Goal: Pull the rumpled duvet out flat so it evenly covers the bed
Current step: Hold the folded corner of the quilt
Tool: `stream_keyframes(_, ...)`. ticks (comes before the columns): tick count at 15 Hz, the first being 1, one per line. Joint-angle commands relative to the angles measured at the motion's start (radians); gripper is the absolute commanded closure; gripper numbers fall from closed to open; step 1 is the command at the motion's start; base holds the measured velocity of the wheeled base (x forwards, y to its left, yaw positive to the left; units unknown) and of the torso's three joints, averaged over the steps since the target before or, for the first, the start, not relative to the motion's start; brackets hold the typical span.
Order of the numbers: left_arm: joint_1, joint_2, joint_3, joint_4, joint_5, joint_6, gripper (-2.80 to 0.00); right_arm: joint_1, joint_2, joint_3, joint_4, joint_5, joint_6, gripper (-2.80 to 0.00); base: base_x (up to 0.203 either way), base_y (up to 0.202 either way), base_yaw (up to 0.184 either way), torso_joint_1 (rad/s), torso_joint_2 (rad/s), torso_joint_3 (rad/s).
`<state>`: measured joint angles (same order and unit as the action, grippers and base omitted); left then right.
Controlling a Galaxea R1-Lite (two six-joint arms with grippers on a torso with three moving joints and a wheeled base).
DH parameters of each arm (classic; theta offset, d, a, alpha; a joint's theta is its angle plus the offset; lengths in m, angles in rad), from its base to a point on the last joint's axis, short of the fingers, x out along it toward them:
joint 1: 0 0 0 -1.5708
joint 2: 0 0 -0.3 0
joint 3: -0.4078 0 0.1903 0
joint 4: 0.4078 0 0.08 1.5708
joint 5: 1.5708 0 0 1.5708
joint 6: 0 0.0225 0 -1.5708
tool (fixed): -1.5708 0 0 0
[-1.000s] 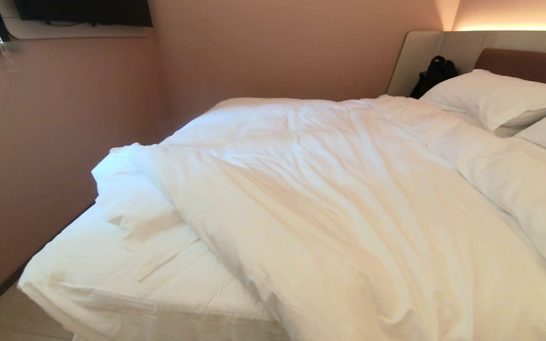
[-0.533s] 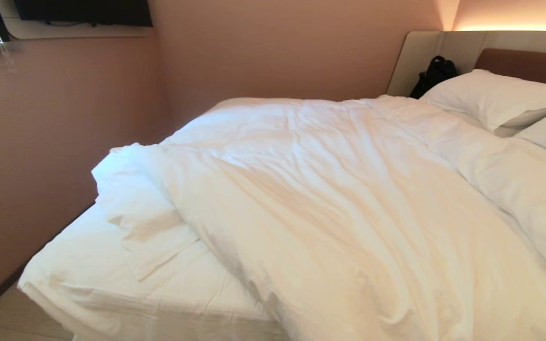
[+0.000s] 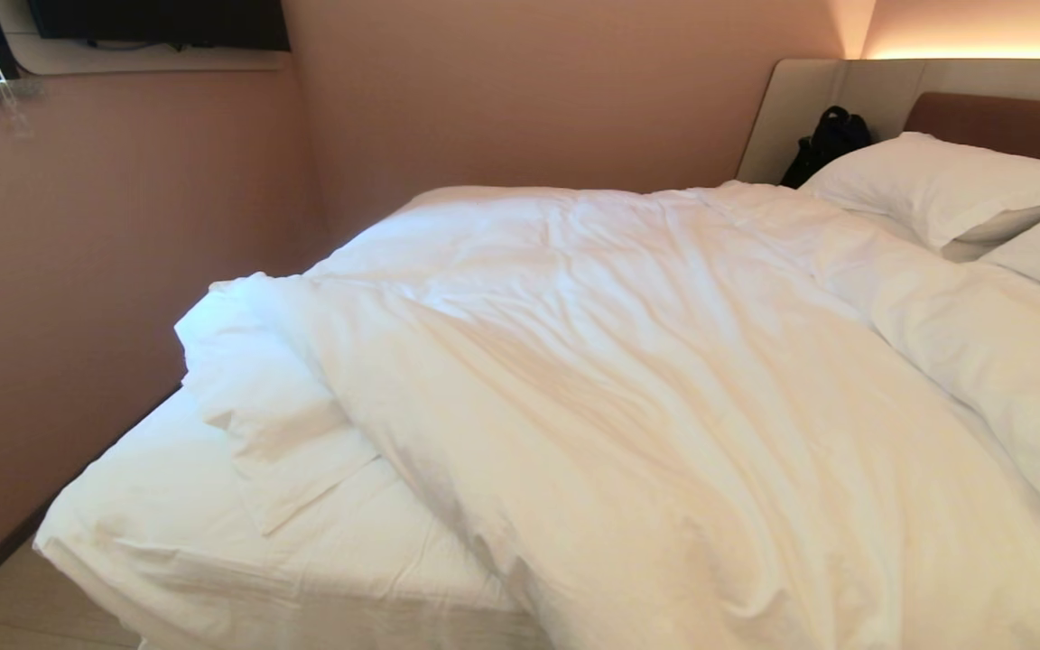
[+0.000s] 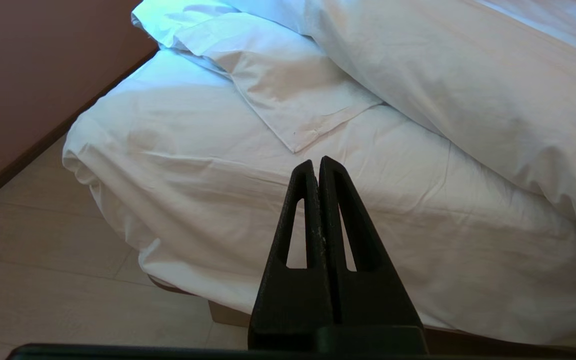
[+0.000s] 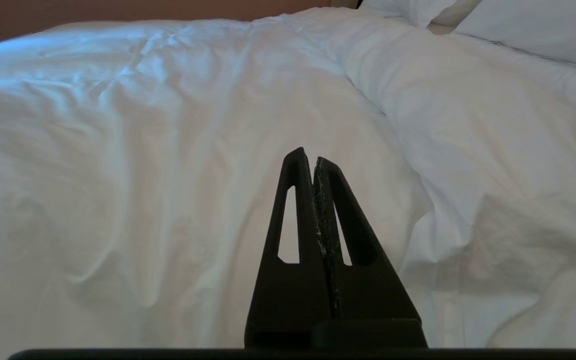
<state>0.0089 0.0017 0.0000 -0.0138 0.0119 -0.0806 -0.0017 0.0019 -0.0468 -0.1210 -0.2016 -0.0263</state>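
Left gripper (image 4: 316,162) and right gripper (image 5: 308,155) — both closed on nothing, clear of the bedding.

The duvet (image 3: 664,379) lies skewed on the bed (image 3: 213,542), its long axis from lower right to upper left of the head view — lower-left mattress bare; pillows (image 3: 935,185) upper right.

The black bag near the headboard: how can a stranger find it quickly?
Start at the bed's padded headboard. At its beige end by the pink wall, a black bag leans behind the pillows. It is the only dark thing among white bedding.
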Motion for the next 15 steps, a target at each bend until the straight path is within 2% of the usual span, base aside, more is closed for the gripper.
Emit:
stream_keyframes(1, 0.0, 0.0, 0.0, 0.0, 0.0, -0.001, 0.0, 0.0, 0.0, 0.038, -0.005, 0.059, -0.019, 0.0, 0.0, 0.0, 0.0, 0.0, 0.0, 0.0)
stream_keyframes(4, 0.0, 0.0, 0.0, 0.0, 0.0, -0.001, 0.0, 0.0, 0.0, 0.045, -0.01, 0.146, -0.019, 0.0, 0.0, 0.0, 0.0, 0.0, 0.0, 0.0)
stream_keyframes(8, 0.0, 0.0, 0.0, 0.0, 0.0, -0.001, 0.0, 0.0, -0.001, 0.045, 0.105, 0.206, -0.025, 0.0, 0.0, 0.0, 0.0, 0.0, 0.0, 0.0)
stream_keyframes(15, 0.0, 0.0, 0.0, 0.0, 0.0, -0.001, 0.0, 0.0, -0.002, 0.047, 0.126, 0.206, 0.04, 0.0, 0.0, 0.0, 0.0, 0.0, 0.0, 0.0)
